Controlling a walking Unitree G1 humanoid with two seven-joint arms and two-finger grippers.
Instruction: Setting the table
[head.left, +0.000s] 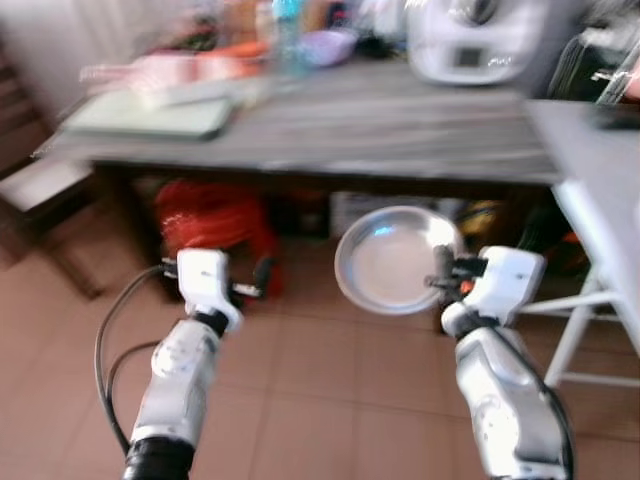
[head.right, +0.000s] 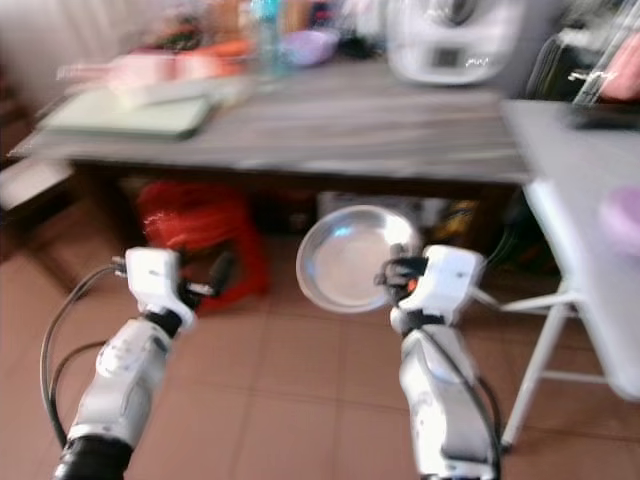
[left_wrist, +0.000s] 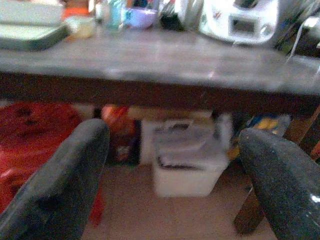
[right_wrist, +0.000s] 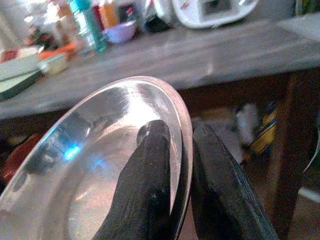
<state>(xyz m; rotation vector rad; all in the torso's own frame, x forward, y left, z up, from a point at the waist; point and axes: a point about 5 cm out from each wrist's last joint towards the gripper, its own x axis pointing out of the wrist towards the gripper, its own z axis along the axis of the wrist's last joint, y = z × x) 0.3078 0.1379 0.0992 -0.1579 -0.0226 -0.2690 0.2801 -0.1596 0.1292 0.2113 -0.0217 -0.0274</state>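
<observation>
Shiny round steel plate (right_wrist: 95, 165), rim pinched edge-on by right gripper (right_wrist: 182, 150). Left gripper (left_wrist: 172, 165) spread wide, empty. Tabletop clutter blurred.

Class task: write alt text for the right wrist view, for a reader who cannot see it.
Two black fingers of the right gripper pinch the rim of a shiny metal plate, one on each side. Behind it, a grey tabletop holds a white appliance, a purple bowl and bottles, all blurred.
</observation>
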